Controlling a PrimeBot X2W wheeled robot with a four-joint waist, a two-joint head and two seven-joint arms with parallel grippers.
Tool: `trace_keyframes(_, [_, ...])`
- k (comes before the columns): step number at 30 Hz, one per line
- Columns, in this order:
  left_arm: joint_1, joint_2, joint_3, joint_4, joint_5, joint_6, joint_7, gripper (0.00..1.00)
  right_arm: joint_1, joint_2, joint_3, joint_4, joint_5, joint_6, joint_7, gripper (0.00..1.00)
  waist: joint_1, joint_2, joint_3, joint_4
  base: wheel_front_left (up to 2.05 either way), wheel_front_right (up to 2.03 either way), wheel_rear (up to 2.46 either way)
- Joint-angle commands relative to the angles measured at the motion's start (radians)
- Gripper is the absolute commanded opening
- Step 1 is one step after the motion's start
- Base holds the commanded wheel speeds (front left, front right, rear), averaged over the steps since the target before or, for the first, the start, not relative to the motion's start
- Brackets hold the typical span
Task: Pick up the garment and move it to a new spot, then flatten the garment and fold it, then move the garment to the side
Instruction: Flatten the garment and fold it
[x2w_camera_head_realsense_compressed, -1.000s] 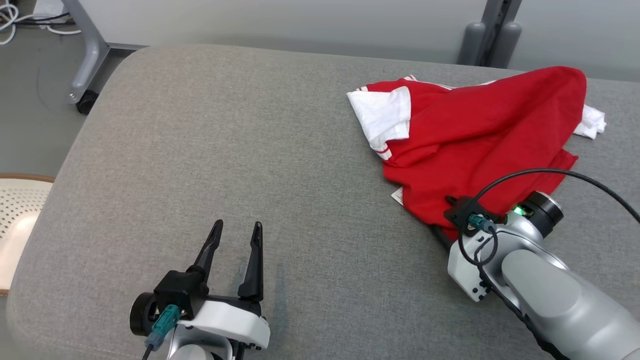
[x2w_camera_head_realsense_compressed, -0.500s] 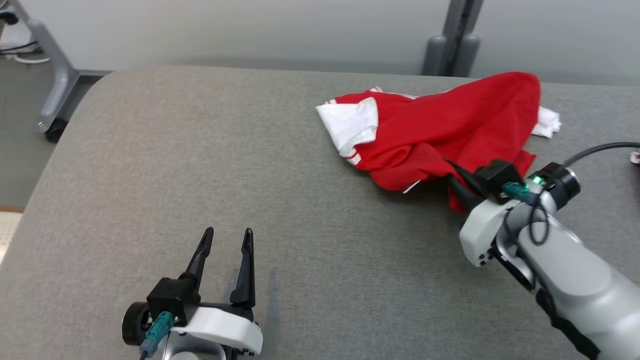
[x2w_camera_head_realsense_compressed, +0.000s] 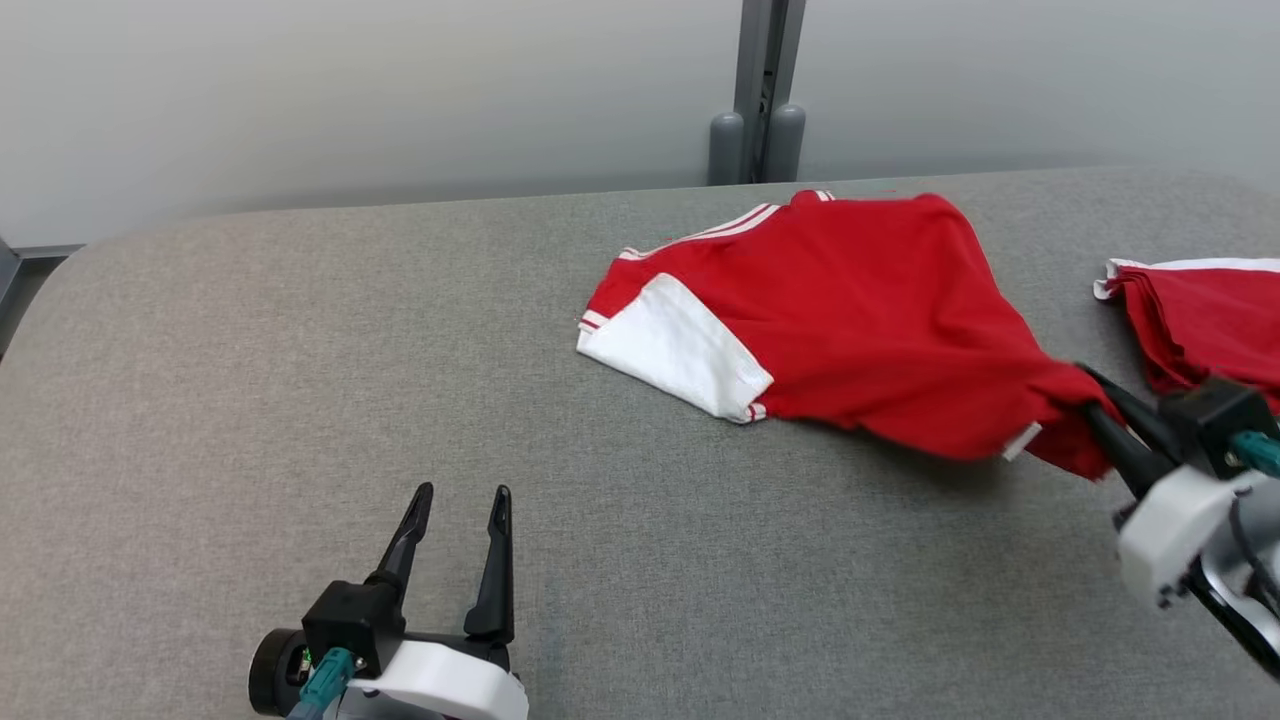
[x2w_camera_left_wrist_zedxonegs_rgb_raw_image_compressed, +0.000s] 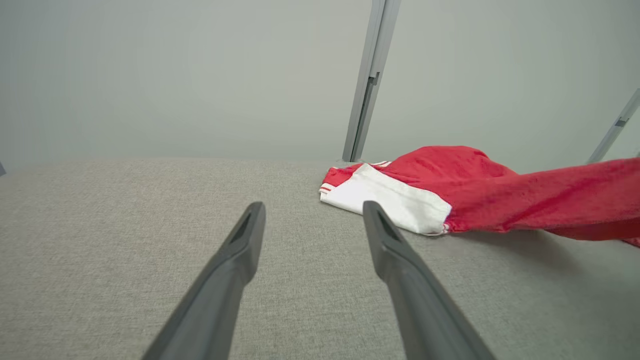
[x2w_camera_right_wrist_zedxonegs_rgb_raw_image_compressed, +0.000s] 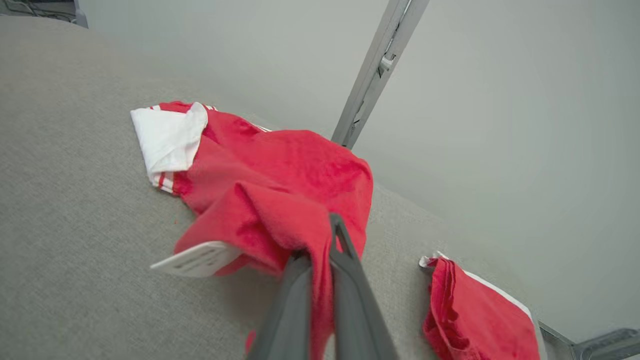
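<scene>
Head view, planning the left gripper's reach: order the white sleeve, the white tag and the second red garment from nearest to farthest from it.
From the left gripper:
1. White sleeve, ahead and to its right.
2. White tag, farther right.
3. Second red garment, at the far right.

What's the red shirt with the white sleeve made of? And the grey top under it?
The red shirt looks like soft matte knit cloth, maybe cotton: it drapes and bunches where the right gripper pinches it. The grey top: woven fabric, maybe over padding; speckled weave, rounded edges.

Soft even light; faint shadows; edge blur
</scene>
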Motion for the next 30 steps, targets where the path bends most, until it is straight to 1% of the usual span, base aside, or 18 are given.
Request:
trace_keyframes(1, [-0.002, 0.005, 0.001, 0.0, 0.009, -0.006, 0.0, 1.0, 0.05, -0.023, -0.02, -0.032, -0.022, 0.0, 0.037, 0.0, 0.0, -0.0001, 0.007, 0.0, 0.0, 0.0, 0.0])
trace_keyframes(4, [-0.011, 0.005, -0.001, 0.003, 0.014, -0.009, 0.0, 1.0, 0.123, -0.055, -0.052, -0.066, -0.075, 0.0, 0.098, 0.0, 0.0, -0.0001, 0.019, 0.008, 0.0, 0.0, 0.0])
trace_keyframes(8, [-0.009, 0.005, 0.005, 0.01, 0.019, -0.01, 0.0, 1.0, 0.194, -0.023, -0.103, -0.058, -0.11, 0.0, 0.127, 0.0, 0.0, -0.0001, 0.028, 0.013, 0.0, 0.0, 0.0])
trace_keyframes(11, [-0.009, 0.004, 0.006, 0.013, 0.022, -0.014, 0.0, 1.0, 0.215, -0.008, -0.121, -0.036, -0.132, 0.0, 0.13, 0.0, 0.0, -0.0001, 0.029, 0.012, 0.0, 0.0, 0.0])
trace_keyframes(12, [-0.009, 0.004, 0.006, 0.015, 0.023, -0.016, 0.0, 1.0, 0.226, -0.001, -0.124, -0.026, -0.142, 0.0, 0.132, 0.04, 0.0, -0.0001, 0.029, 0.01, 0.0, 0.0, 0.0])
trace_keyframes(13, [-0.009, 0.004, 0.007, 0.017, 0.025, -0.017, 0.0, 1.0, 0.23, 0.008, -0.13, -0.016, -0.149, 0.0, 0.13, 0.28, 0.0, -0.0001, 0.028, 0.007, 0.0, 0.0, 0.0])
trace_keyframes(14, [-0.009, 0.005, 0.008, 0.017, 0.027, -0.017, 0.0, 1.0, 0.238, 0.019, -0.137, -0.006, -0.145, 0.0, 0.127, 0.35, 0.0, -0.0001, 0.027, 0.003, 0.0, 0.0, 0.0])
trace_keyframes(15, [-0.008, 0.005, 0.009, 0.018, 0.027, -0.017, 0.0, 1.0, 0.247, 0.029, -0.141, 0.001, -0.138, 0.0, 0.125, 0.52, 0.0, -0.0001, 0.026, -0.002, 0.0, 0.0, 0.0])
trace_keyframes(16, [-0.007, 0.004, 0.009, 0.019, 0.029, -0.019, 0.0, 1.0, 0.254, 0.033, -0.147, 0.006, -0.136, 0.0, 0.121, 1.0, 0.0, -0.0001, 0.024, -0.007, 0.0, 0.0, 0.0])
trace_keyframes(20, [0.001, 0.005, 0.012, 0.021, 0.029, -0.017, 0.0, 1.0, 0.287, 0.052, -0.198, 0.008, -0.135, 0.0, 0.108, 1.0, 0.0, -0.0001, 0.016, -0.031, 0.0, 0.0, 0.0])
trace_keyframes(23, [0.006, 0.005, 0.014, 0.021, 0.026, -0.016, 0.0, 1.0, 0.316, 0.065, -0.252, -0.017, -0.146, 0.0, 0.097, 1.0, 0.0, -0.0001, 0.009, -0.05, 0.0, 0.0, 0.0])
trace_keyframes(27, [0.005, 0.005, 0.014, 0.019, 0.025, -0.015, 0.0, 1.0, 0.338, 0.1, -0.35, -0.086, -0.126, 0.0, 0.061, 1.0, 0.0, -0.0001, 0.004, -0.067, 0.0, 0.0, 0.0])
trace_keyframes(30, [-0.004, 0.005, 0.005, 0.02, 0.022, -0.017, 0.0, 1.0, 0.327, 0.12, -0.39, -0.138, -0.111, 0.0, 0.05, 1.0, 0.0, -0.0001, 0.004, -0.064, 0.0, 0.0, 0.0])
